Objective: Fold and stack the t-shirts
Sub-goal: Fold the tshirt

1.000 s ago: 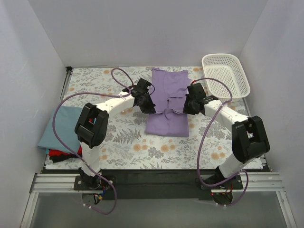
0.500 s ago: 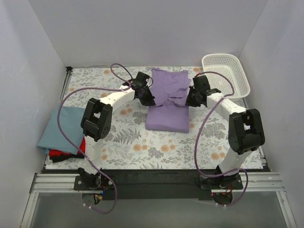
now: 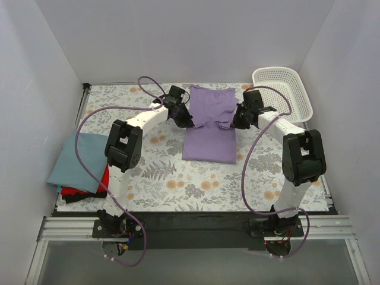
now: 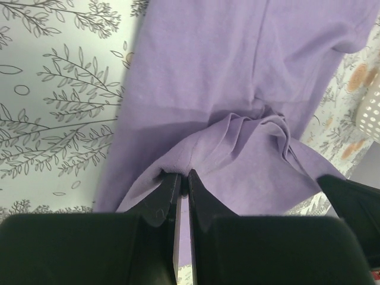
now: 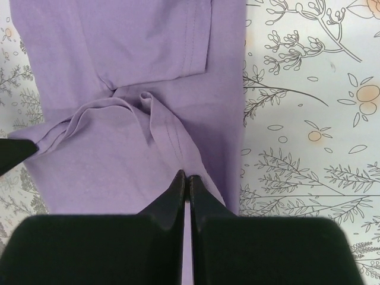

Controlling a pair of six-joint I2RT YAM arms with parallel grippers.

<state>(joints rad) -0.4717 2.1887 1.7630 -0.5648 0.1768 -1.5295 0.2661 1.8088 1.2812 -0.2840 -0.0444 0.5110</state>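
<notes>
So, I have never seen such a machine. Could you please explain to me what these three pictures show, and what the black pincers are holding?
The machine is two white robot arms, a left arm and a right arm, fixed at the near edge of a table. The wide picture comes from a camera above and behind them. The two close pictures come from a small camera on each wrist, looking past that arm's own black fingers.

On the floral table cover lies a lilac t-shirt. The left gripper and the right gripper are each shut on its cloth, one at each side, pinching a bunched fold. At the left edge lies a folded blue-grey shirt on top of red cloth. A white basket stands at the far right corner.
</notes>
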